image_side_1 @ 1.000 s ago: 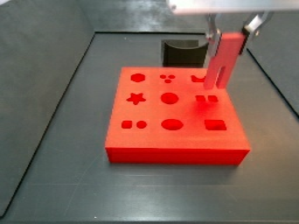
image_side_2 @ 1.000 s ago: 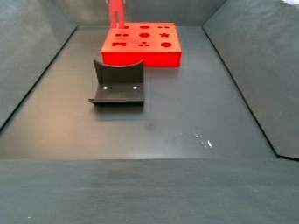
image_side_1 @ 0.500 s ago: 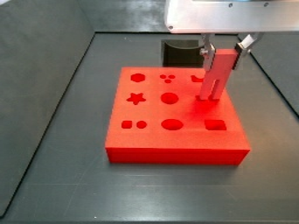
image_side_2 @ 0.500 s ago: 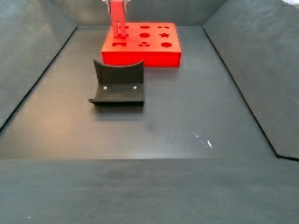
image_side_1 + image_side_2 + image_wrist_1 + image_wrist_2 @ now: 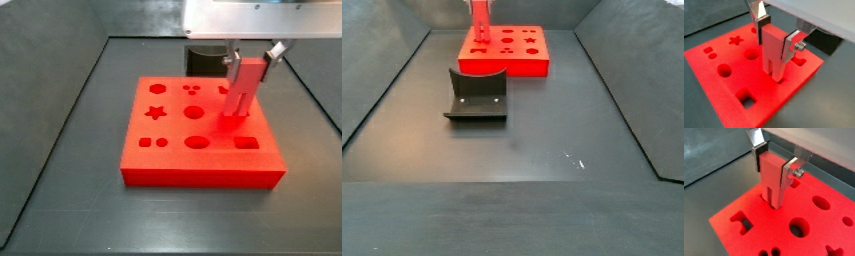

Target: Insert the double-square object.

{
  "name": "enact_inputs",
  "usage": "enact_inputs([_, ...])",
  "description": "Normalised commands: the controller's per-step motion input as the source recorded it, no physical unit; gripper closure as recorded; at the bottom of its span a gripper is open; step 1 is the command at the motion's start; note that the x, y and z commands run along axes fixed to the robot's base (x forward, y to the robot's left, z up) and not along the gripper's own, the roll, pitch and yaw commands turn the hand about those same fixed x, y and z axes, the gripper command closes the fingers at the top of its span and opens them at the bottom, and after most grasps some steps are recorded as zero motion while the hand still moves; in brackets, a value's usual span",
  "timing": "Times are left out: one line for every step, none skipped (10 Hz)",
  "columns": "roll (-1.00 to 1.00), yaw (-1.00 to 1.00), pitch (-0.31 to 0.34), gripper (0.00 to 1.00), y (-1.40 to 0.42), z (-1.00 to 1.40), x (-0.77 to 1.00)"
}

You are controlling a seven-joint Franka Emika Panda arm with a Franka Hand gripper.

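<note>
My gripper [image 5: 251,58] is shut on the double-square object [image 5: 239,92], a slim salmon-red bar held upright. Its lower end is just over a cut-out of the big flat red block [image 5: 201,160], near the block's right side. In both wrist views the silver fingers [image 5: 791,44] [image 5: 789,174] clamp the bar's upper part [image 5: 772,47] [image 5: 771,178], and its two-pronged foot is just over the block's top [image 5: 724,95] [image 5: 817,233]. In a side view the bar [image 5: 476,20] stands over the block's [image 5: 505,55] left end, the gripper mostly out of frame.
The block bears several other cut-outs: star, circles, square [image 5: 246,143]. A dark grey curved stand [image 5: 477,95] sits on the dark floor in front of the block. Grey walls [image 5: 376,90] enclose the floor. A dark object [image 5: 205,58] stands behind the block.
The gripper and bar have moved down and slightly left; the bar's lower end has gone from above the block to just over its cut-out.
</note>
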Motion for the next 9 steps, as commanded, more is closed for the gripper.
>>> enact_inputs([-0.16, -0.07, -0.084, 1.00, 0.05, -0.27, 0.00])
enact_inputs([-0.18, -0.19, -0.049, 1.00, 0.04, -0.32, 0.46])
enact_inputs([-0.15, -0.22, -0.001, 1.00, 0.08, -0.34, 0.49])
enact_inputs([-0.10, -0.25, 0.000, 1.00, 0.11, -0.33, 0.36])
enact_inputs([-0.01, -0.30, 0.019, 1.00, 0.08, -0.43, 0.00])
enact_inputs([-0.03, -0.33, 0.036, 1.00, 0.02, -0.53, 0.03])
enact_inputs([-0.01, -0.32, 0.103, 1.00, 0.06, -0.81, 0.03])
enact_inputs([-0.02, -0.27, 0.093, 1.00, 0.09, -0.99, 0.00])
enact_inputs([-0.04, -0.24, 0.000, 1.00, 0.01, -1.00, -0.13])
